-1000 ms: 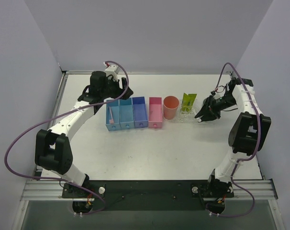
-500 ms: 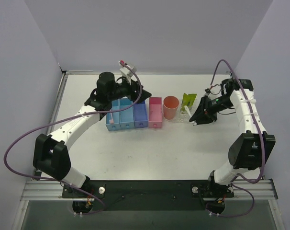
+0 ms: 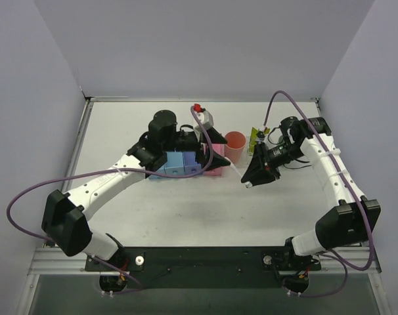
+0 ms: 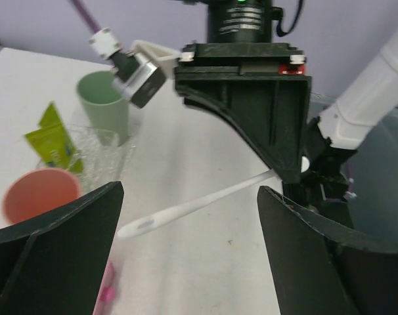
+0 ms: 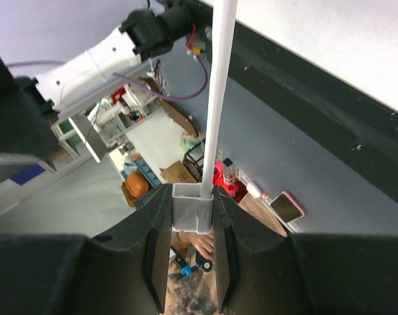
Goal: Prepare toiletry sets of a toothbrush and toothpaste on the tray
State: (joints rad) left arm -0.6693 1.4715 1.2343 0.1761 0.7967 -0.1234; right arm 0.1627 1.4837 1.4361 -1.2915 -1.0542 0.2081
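My right gripper (image 3: 250, 177) is shut on the head end of the white toothbrush (image 3: 235, 168) and holds it above the table, pointing toward my left gripper (image 3: 217, 156). The right wrist view shows the stick (image 5: 219, 98) clamped between the pads (image 5: 192, 210). My left gripper (image 4: 189, 197) is open and empty, and the handle end (image 4: 138, 226) lies between its fingers without touching them. Lime-yellow toothpaste tubes (image 4: 51, 141) stand in the clear tray (image 4: 104, 147) and also show in the top view (image 3: 258, 136). The right arm hides most of the tray there.
An orange cup (image 3: 235, 146) stands beside the tray, also seen in the left wrist view (image 4: 40, 193). A green cup (image 4: 104, 105) stands to the right of the tray. Blue bins (image 3: 179, 163) and a pink box (image 3: 212, 172) sit in a row under my left gripper.
Both arms have swung toward the middle. The right gripper carried the toothbrush left and nearer, off the tray. The left gripper moved right from the blue bins to the pink box.
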